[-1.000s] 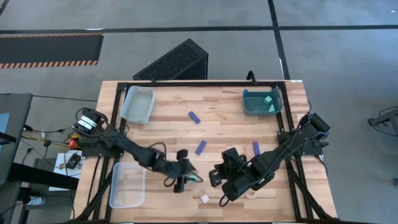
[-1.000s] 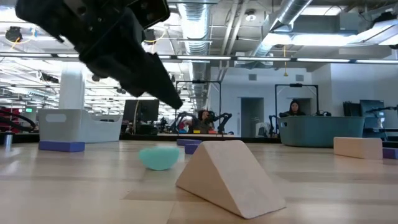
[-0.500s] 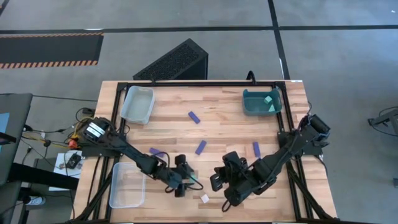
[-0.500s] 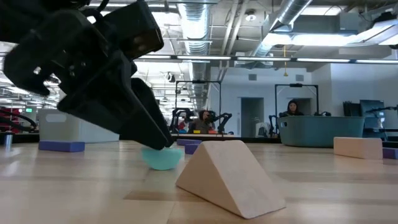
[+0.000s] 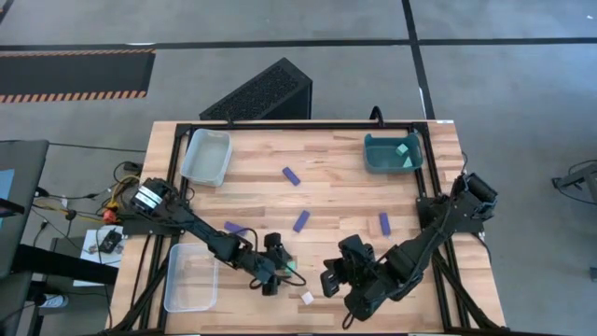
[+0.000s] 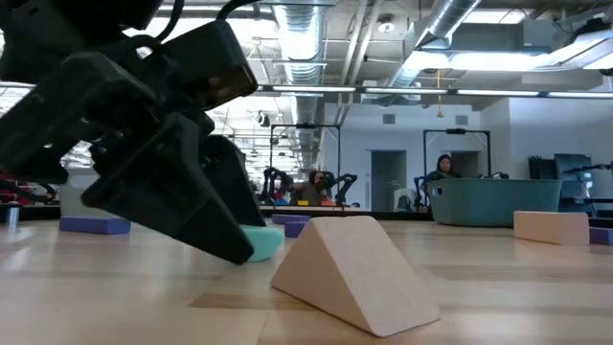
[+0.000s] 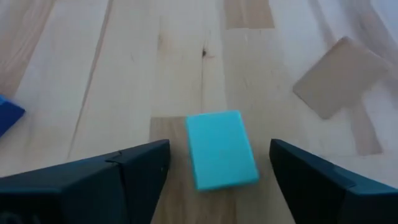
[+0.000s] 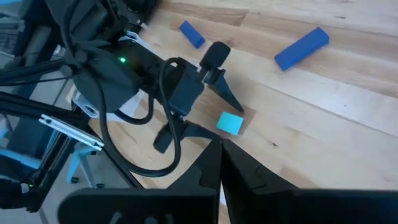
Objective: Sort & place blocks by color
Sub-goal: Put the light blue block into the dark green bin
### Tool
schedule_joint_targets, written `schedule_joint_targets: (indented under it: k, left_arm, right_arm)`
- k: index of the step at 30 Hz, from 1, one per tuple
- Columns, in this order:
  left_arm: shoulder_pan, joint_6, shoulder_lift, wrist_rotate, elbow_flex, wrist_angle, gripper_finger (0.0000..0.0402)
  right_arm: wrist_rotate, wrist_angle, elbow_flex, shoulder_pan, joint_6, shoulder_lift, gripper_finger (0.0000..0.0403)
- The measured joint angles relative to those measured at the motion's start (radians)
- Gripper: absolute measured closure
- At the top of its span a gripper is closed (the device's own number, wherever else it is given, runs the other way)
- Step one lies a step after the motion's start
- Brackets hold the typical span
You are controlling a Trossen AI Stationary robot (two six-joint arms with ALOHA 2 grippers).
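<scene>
Left gripper [image 7: 217, 171]: your fingers stand wide, straddling the small light cyan cube [image 7: 221, 149] on the wooden table [image 5: 336, 182].
Risk: closing off-centre could twist or squirt it toward the pale tan wooden wedge [image 6: 352, 271].
Right gripper [image 5: 338, 283]: nearby; it is shut, raised above the table.

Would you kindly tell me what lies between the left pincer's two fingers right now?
The cyan block lies on bare wood between the open fingers of the left pincer, touching neither; the left wrist view shows this.
</scene>
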Motion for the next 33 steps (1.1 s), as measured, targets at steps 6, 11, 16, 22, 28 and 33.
schedule_joint_targets:
  k: [6, 11, 16, 22, 28, 33]
  left_arm:
    - [0.023, 0.004, 0.002, 0.003, 0.002, -0.022, 0.0189]
    - [0.043, 0.012, 0.000, 0.023, 0.003, -0.029, 0.0271]
    - [0.078, 0.024, -0.003, 0.075, 0.003, -0.012, 0.0303]
    - [0.150, 0.066, -0.037, 0.119, 0.036, -0.025, 0.0302]
    - [0.215, 0.111, -0.093, 0.139, 0.072, -0.025, 0.0282]
    - [0.271, 0.188, -0.134, 0.195, 0.110, -0.017, 0.0298]
  right_arm:
    - [0.030, -0.002, 0.000, 0.010, 0.030, 0.000, 0.0372]
    - [0.026, 0.002, 0.000, 0.011, 0.027, 0.000, 0.0372]
    - [0.025, 0.001, 0.000, 0.017, 0.023, 0.000, 0.0372]
    - [0.025, 0.001, 0.000, 0.027, 0.022, 0.000, 0.0372]
    - [0.045, -0.031, 0.001, 0.030, 0.044, 0.000, 0.0372]
    - [0.047, -0.097, 0.001, 0.030, 0.045, -0.014, 0.0372]
